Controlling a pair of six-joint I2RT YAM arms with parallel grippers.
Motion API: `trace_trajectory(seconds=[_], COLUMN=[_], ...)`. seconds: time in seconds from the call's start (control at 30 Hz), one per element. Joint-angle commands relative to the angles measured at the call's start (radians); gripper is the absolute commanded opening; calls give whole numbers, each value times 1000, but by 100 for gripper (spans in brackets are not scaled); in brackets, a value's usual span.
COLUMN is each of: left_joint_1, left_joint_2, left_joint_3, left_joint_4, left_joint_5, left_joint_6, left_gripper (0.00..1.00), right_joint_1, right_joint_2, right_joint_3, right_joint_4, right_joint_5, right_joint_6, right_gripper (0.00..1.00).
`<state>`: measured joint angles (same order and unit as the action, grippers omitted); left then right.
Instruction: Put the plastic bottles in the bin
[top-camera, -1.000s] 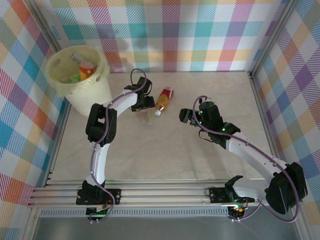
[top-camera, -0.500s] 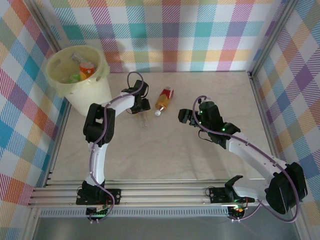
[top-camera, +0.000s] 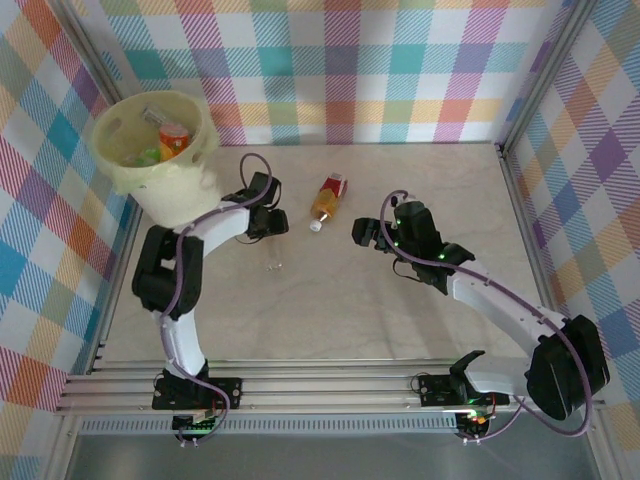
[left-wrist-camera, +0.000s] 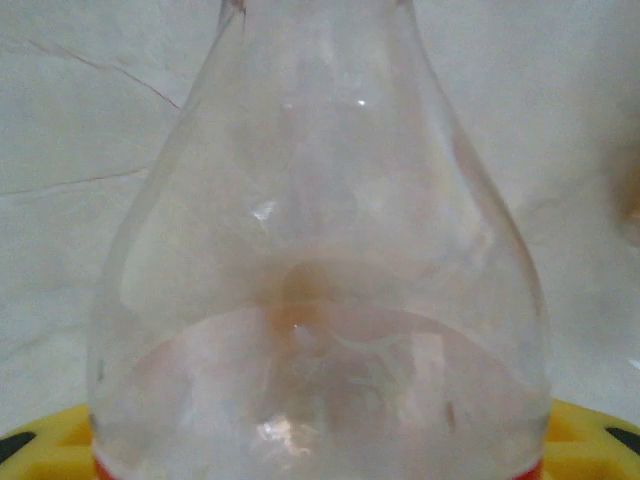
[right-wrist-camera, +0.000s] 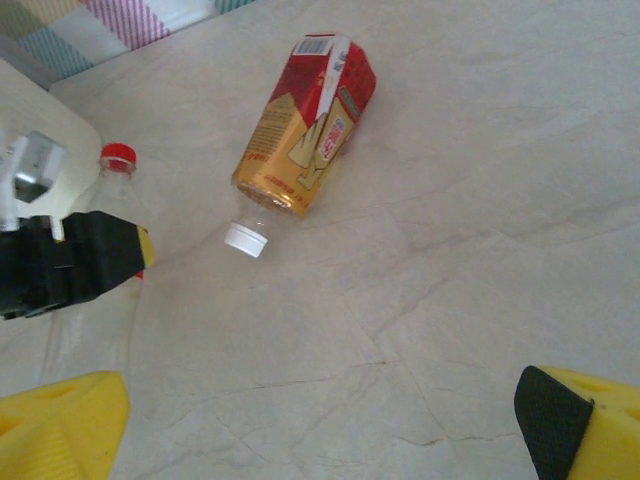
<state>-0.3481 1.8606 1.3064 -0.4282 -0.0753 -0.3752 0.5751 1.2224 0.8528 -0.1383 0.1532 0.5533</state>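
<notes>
At the far left we see the bin (top-camera: 178, 192) in the back corner of the table (top-camera: 400, 320). Several bottles already lie inside it, an orange-labelled one (top-camera: 174, 138) among them, so we judge a good part of the job done. Just right of the bin, the left gripper (top-camera: 266, 224) is clamped on a clear bottle (right-wrist-camera: 112, 195) with a red cap; we cannot tell whether it hangs free of the table. Further right a red-and-orange bottle (top-camera: 327, 197) lies on its side, white cap towards the arms, with nothing touching it. Near it hovers the right gripper (top-camera: 368, 232), its fingers spread wide and holding nothing. By our reckoning two bottles remain: the clear one to drop in, the lying one to fetch. Against a second ago, the left arm has swung leftward, away from the lying bottle and closer to the bin, taking the clear bottle along; the right gripper has barely shifted, and the lying bottle has not moved
</notes>
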Motion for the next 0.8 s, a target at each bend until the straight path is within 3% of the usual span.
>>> trace_trajectory(seconds=[0.0,0.33,0.77], left_joint_1=[11,38,164], left_joint_2=[-163,-456,-675], left_joint_3=[-38,-3,146], left_joint_4=[68,2,82], left_joint_5=[-14,-89,-206], left_joint_6=[78,213,382], left_gripper=[36,35,35], right_joint_1=[-6,-4,-3], right_joint_2=[5,15,82], right_joint_3=[29,31,76], right_joint_4=[89,191,192], right_joint_5=[-89,-222,-239], right_joint_6=[-46,-73,-49], right_gripper=[100,100,100])
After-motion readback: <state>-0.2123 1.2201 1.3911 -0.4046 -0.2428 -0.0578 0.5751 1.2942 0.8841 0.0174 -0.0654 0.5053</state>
